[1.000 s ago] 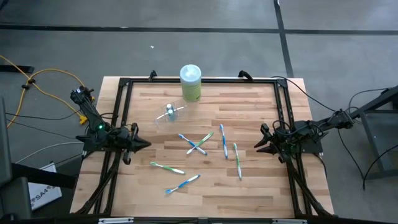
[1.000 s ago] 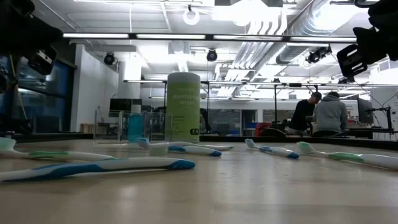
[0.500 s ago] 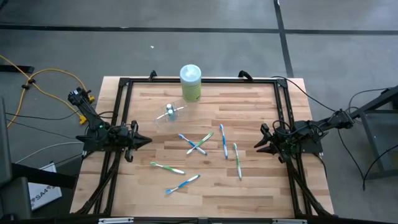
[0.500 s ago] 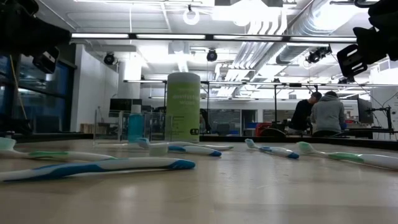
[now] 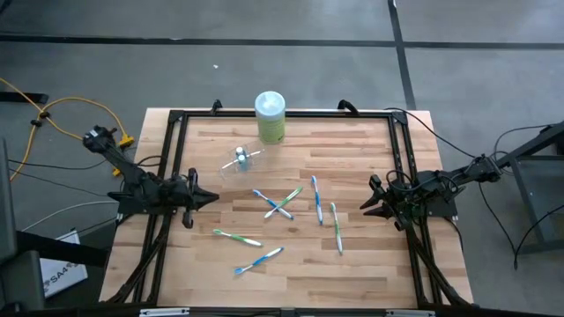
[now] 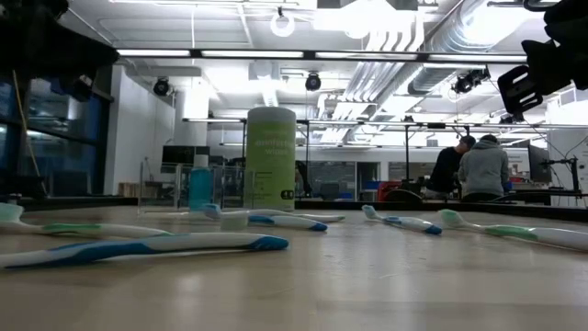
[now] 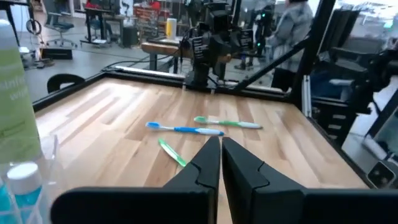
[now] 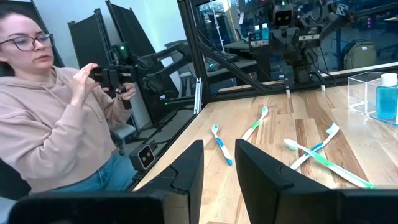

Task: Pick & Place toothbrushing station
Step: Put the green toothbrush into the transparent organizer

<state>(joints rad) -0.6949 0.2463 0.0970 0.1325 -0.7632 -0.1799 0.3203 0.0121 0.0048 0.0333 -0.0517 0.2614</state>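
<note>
A robotics lab: exposed ceiling ducts (image 6: 404,46), workbenches (image 6: 514,195), and a person (image 8: 56,118) working a handheld controller.

Grey concrete floor (image 5: 264,22) around the wooden table (image 5: 291,269), a yellow cable (image 5: 53,114) lying on it. Open ceiling with ducts (image 6: 441,41) and strip lights (image 6: 303,53). Two people (image 6: 476,168) at desks far back; one person (image 8: 56,124) seated nearby.

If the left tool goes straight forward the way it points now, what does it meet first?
Probably nothing at once. The left tool, nearly shut, points across bare wood. The crossed toothbrushes in the middle of the table lie roughly in that line, but it would pass well above them.
</note>
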